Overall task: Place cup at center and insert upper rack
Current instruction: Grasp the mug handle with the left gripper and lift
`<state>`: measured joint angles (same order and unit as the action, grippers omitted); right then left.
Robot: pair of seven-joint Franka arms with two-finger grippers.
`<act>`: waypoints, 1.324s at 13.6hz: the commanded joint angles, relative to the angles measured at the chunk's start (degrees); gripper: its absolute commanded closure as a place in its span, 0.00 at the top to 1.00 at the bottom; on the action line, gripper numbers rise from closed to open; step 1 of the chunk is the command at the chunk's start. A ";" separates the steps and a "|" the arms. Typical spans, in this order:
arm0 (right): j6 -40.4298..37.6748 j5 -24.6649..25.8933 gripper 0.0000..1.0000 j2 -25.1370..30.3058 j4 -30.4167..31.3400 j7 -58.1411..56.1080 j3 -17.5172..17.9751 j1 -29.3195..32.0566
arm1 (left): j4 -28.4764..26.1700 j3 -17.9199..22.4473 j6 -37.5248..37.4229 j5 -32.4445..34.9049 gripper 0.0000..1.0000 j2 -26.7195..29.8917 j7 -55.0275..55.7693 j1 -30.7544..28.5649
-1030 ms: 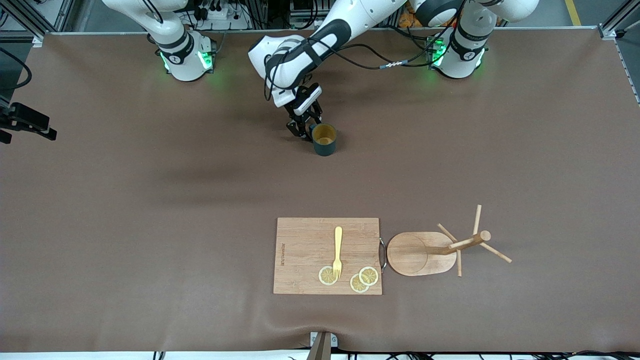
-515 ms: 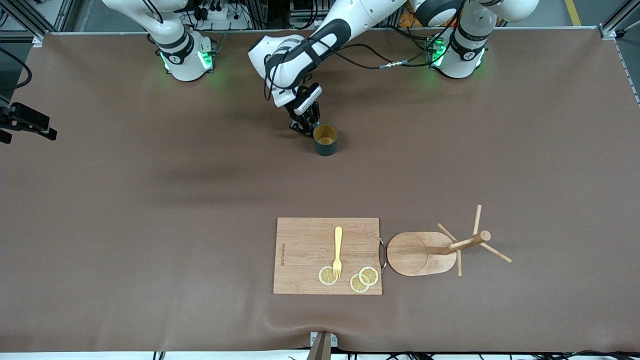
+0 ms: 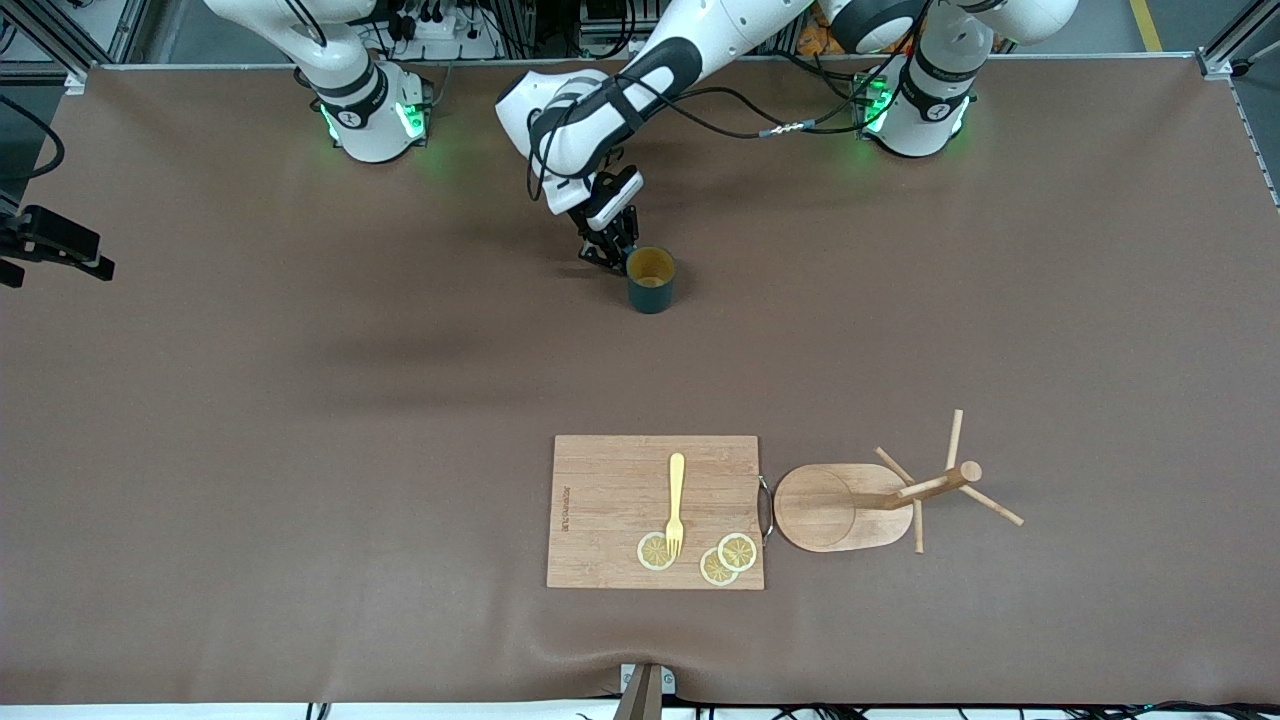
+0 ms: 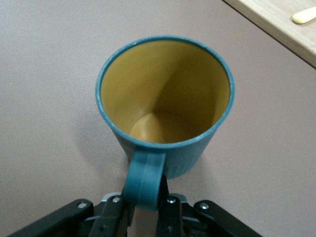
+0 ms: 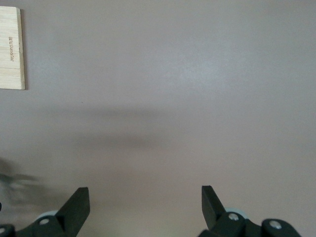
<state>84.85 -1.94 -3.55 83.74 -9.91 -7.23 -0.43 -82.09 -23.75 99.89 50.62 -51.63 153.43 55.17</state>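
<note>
The cup [image 3: 650, 280], dark teal with a tan inside, stands upright on the brown table near the robots' bases. My left gripper [image 3: 612, 252] is low beside it, shut on the cup's handle [image 4: 143, 177]; in the left wrist view the left gripper [image 4: 144, 197] pinches the handle from both sides under the cup [image 4: 165, 103]. The upper rack [image 3: 870, 500], a light wooden mug tree, lies tipped on its side near the front camera, pegs pointing in several directions. My right gripper [image 5: 145, 202] hangs open over bare table with nothing between its fingers.
A wooden cutting board [image 3: 655, 510] lies beside the rack's base, carrying a yellow fork [image 3: 676, 500] and lemon slices [image 3: 728, 558]. Its corner shows in the right wrist view as the cutting board [image 5: 11, 47]. A black fixture [image 3: 50, 245] juts in at the right arm's end.
The left gripper's fingers closed onto the cup's handle. The cup has stayed where it was, and the right gripper has not changed.
</note>
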 commanded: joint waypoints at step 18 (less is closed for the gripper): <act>-0.47 -0.61 1.00 0.03 -1.91 4.27 1.35 0.08 | 9.05 -0.51 2.84 -7.72 0.00 9.96 -9.98 -8.67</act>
<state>84.95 -2.08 -3.56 82.65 -7.68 -6.20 -0.46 -72.32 -23.83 101.34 45.04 -44.65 145.95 48.14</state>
